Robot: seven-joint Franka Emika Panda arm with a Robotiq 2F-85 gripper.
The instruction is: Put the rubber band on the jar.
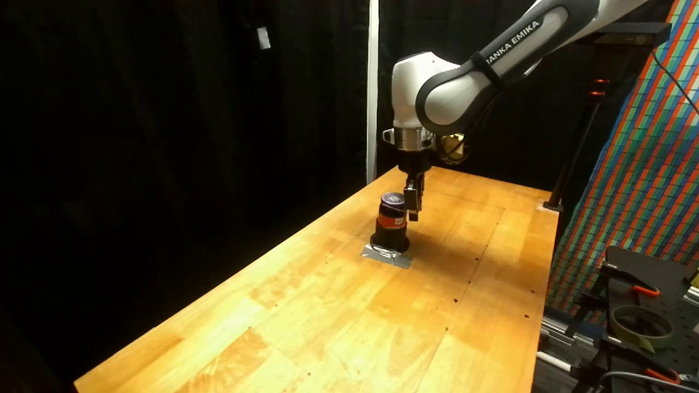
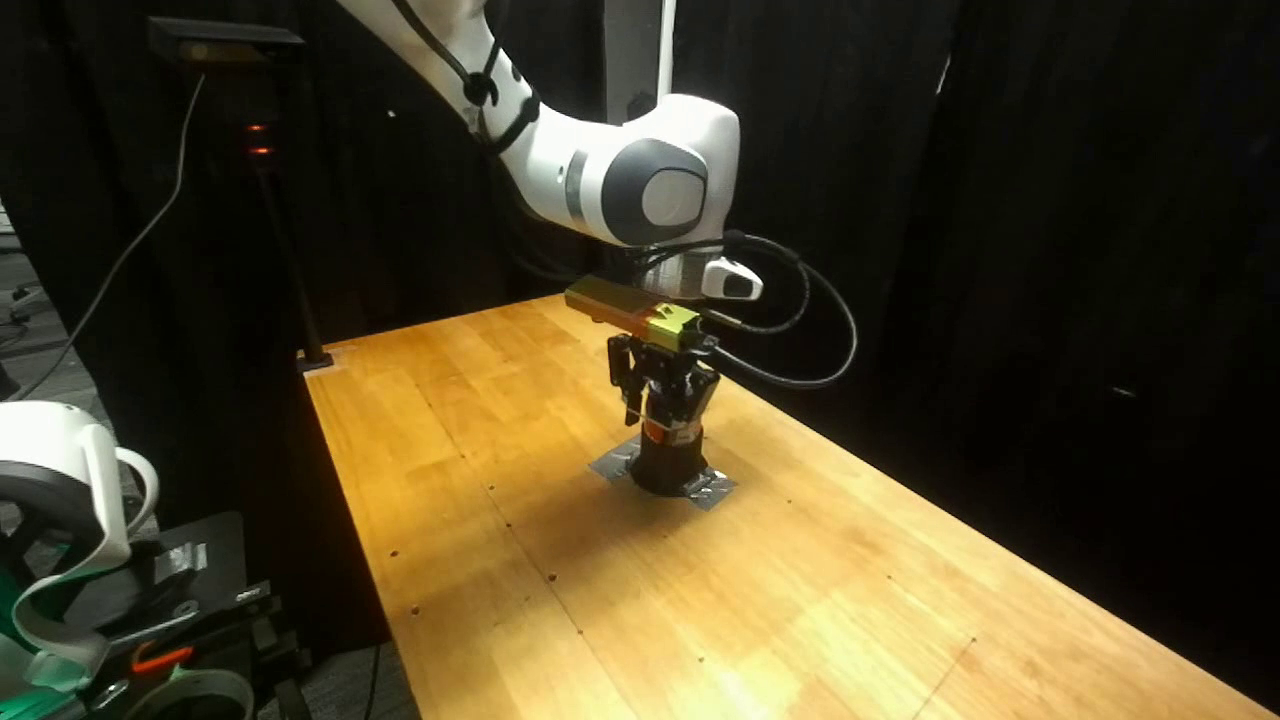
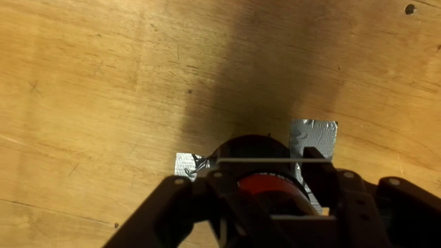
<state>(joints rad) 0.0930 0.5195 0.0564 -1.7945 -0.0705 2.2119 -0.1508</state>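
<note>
The jar (image 1: 392, 221), with an orange-red label and a speckled lid, stands upright in a black flared holder (image 1: 390, 240) taped to the table. It also shows in an exterior view (image 2: 672, 432) and in the wrist view (image 3: 267, 182). My gripper (image 3: 269, 165) is low over the jar with its fingers apart, one on each side of it in the wrist view. The thin pale rubber band (image 3: 262, 160) is stretched between the fingers, with a second strand nearer the palm. In an exterior view the gripper (image 1: 414, 204) overlaps the jar's upper side. I cannot tell whether the band encircles the jar.
Silver tape (image 3: 313, 136) holds the holder to the wooden table (image 1: 393, 327). A thin dark stand (image 2: 290, 270) rises at a table corner. A dark cart beside the table carries a tape roll (image 1: 641, 327) and clamps. A cable loop (image 2: 850, 320) hangs beside the wrist.
</note>
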